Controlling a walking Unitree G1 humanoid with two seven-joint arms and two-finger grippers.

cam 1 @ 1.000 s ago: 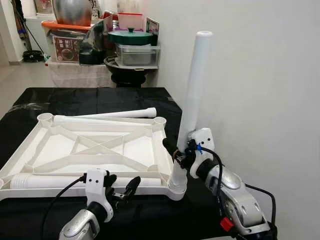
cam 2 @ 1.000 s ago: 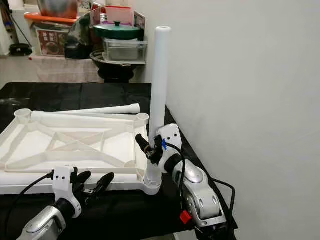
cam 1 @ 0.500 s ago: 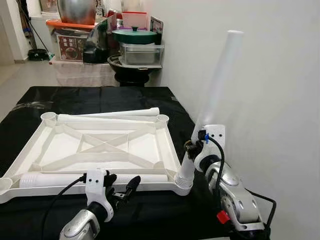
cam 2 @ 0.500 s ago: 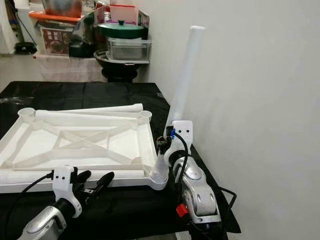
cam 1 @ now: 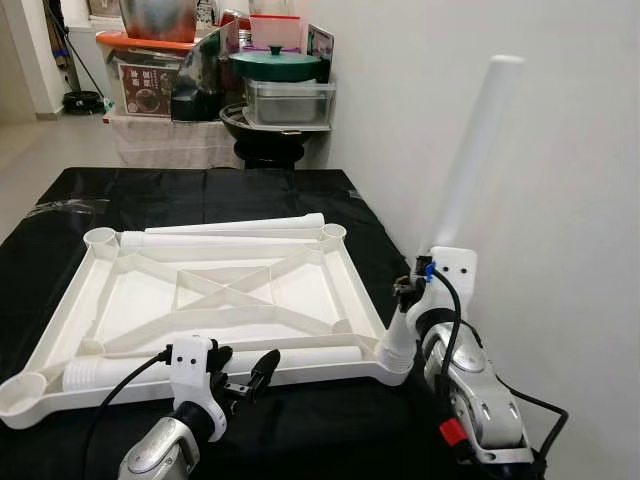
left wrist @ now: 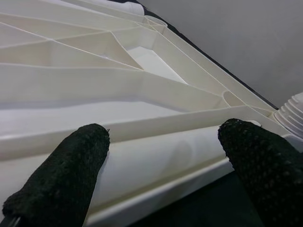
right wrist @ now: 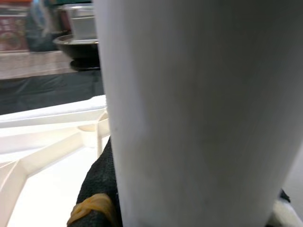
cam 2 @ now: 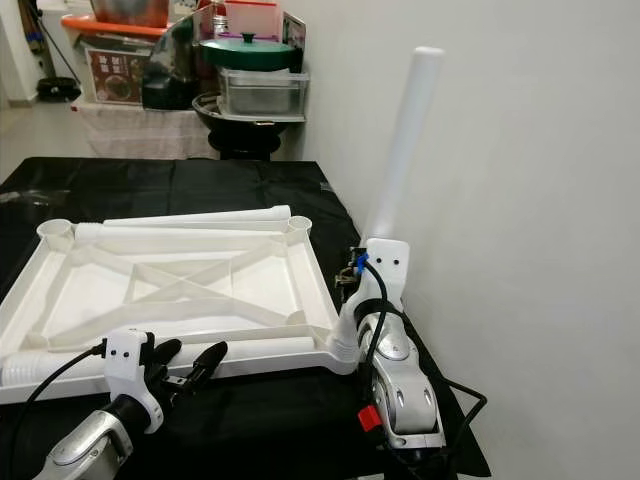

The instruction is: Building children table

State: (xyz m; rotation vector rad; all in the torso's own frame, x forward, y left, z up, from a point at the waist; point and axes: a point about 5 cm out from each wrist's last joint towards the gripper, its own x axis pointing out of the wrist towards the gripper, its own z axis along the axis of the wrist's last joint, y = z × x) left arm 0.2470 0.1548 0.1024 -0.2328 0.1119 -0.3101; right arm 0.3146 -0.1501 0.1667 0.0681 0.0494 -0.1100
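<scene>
White upturned tabletop (cam 1: 215,300) on a black-covered table (cam 1: 200,200), right gripper (cam 1: 412,293) clasping a tilted white leg (cam 1: 470,150) at its near right corner, left gripper (cam 1: 240,378) open beside the front edge.

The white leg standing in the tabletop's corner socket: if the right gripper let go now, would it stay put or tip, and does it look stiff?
The leg leans toward the wall, so it would probably tip unless fully seated in the tabletop. It looks like a rigid, light tube. The right gripper holds it low, so the top may sway.
</scene>
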